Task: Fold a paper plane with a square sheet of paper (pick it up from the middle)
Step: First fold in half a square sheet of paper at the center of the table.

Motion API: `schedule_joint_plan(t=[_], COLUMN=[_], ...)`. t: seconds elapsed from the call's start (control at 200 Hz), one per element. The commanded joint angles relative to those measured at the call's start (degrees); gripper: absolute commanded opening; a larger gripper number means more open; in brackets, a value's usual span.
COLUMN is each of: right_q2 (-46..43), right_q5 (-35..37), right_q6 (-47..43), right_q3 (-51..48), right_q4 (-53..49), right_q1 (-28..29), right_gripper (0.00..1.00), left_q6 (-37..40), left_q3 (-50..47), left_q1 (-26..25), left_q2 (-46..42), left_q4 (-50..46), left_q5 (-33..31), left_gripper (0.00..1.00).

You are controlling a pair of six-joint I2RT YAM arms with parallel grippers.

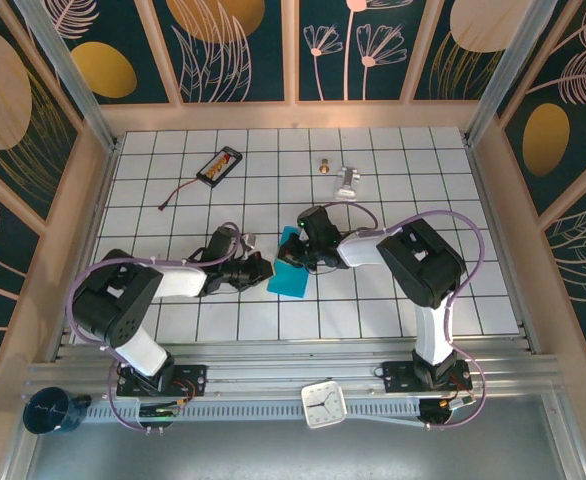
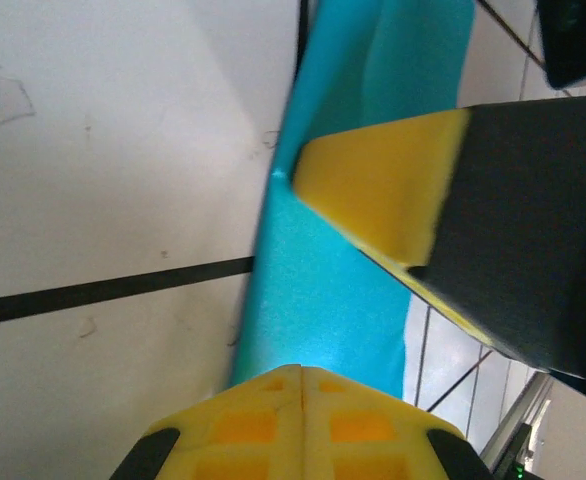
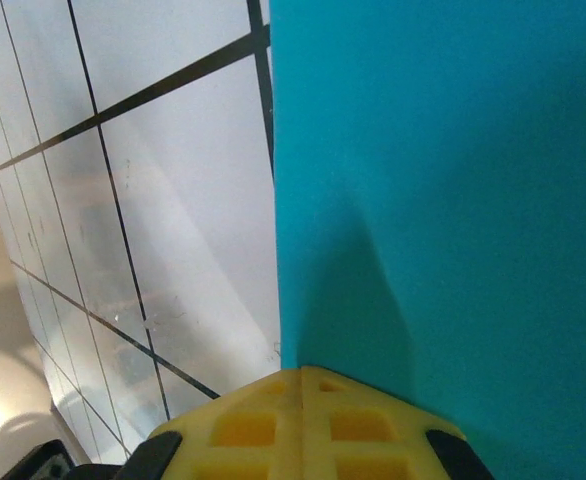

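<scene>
The teal-blue sheet of paper (image 1: 291, 272) lies folded into a narrow shape on the white grid table (image 1: 413, 200), near the middle. My left gripper (image 1: 264, 268) is shut, its tips at the paper's left edge. In the left wrist view its yellow fingertips (image 2: 273, 400) meet along a seam, with the paper (image 2: 313, 290) just beyond them. My right gripper (image 1: 301, 252) is shut at the paper's upper end. One of its yellow fingers (image 2: 383, 190) rests on the paper. In the right wrist view the gripper (image 3: 303, 372) sits at the paper's (image 3: 453, 200) left edge. The paper plane is not finished yet.
A black battery pack (image 1: 220, 165) with a red wire lies at the back left. A small brass piece (image 1: 324, 166) and a silver metal piece (image 1: 349, 181) lie at the back centre. A white clock (image 1: 324, 404) sits on the near rail. Wooden walls enclose the table.
</scene>
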Motion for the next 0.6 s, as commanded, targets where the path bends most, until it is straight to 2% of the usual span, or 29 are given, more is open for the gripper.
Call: schedule_joint_plan(t=[0.0,0.33,0.595], right_q2=[-0.18,-0.07,0.03], right_q5=[2.88,2.79,2.79], right_q6=[1.35,1.64,1.25], right_q3=[-1.9,-2.15,-1.94], right_q4=[-3.56,-3.3,-3.91], right_q1=[0.45,0.62,0.63], right_gripper=[0.0,0.0,0.0], left_q6=[-1.93,-1.93,0.16], left_q3=[2.39,3.88,3.81], left_q1=[-0.22,-0.56,-0.57], left_q2=[1.7,3.83,6.53], left_q4=[1.57,1.55,-2.54], left_q5=[0.75,0.93,-2.61], left_gripper=[0.0,0.0,0.0])
